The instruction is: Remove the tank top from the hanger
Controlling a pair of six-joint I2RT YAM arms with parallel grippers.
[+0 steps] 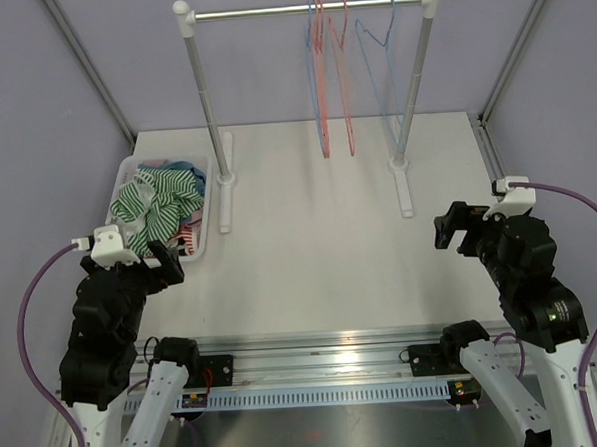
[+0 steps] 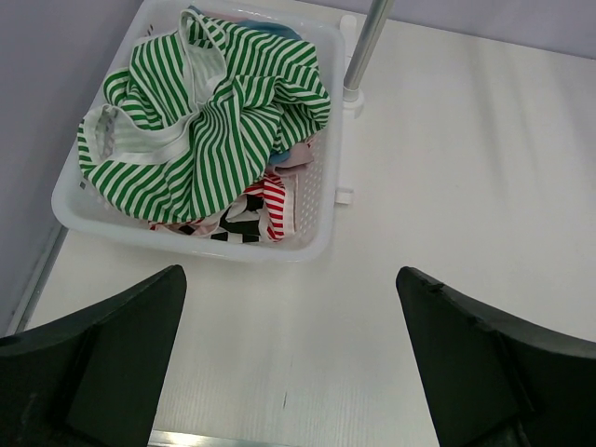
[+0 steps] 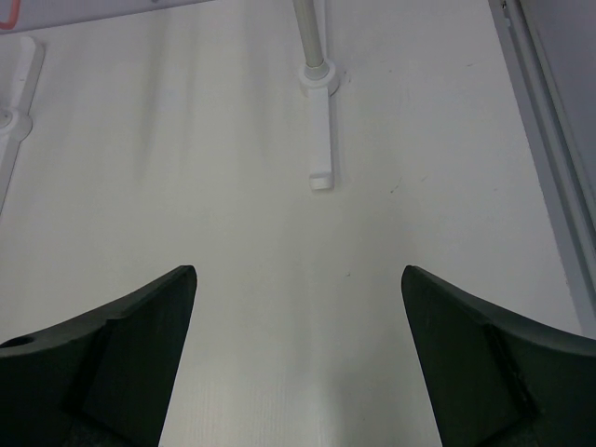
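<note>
Top external, rack: A rack (image 1: 307,7) is shown at the far side of the tabletop (image 1: 320,252), with two pink hangers (image 1: 331,82) and two blue hangers (image 1: 383,69) hung toward the right end of its rail. All four appear bare.
Top external, tank top: A green-striped tank top (image 1: 157,196) is seen heaped in a white basket (image 1: 126,177) just left of the rack's left post.
Top external, jaws: Both pairs are released and grasp nothing. The left jaws are near the basket, and the right jaws are nearer than the rack's right post.
Left wrist, tank top: The striped tank top (image 2: 214,112) lies on top of other clothes. The basket (image 2: 186,244) sits close beside the rack's left foot (image 2: 346,93).
Left wrist, room: Bare tabletop (image 2: 466,168) is seen ahead of the open left jaws, nearer than the rack.
Right wrist, room: The rack's right foot (image 3: 319,121) lies ahead of the open right jaws. A frame rail (image 3: 545,140) closes off the side right of it.
Step, judged: With no garment seen on a hanger, the removal is judged done.
Doing it well: Any withdrawal is best made over the open middle, nearer than the rack. The posts, feet and dangling hangers are to be avoided.
</note>
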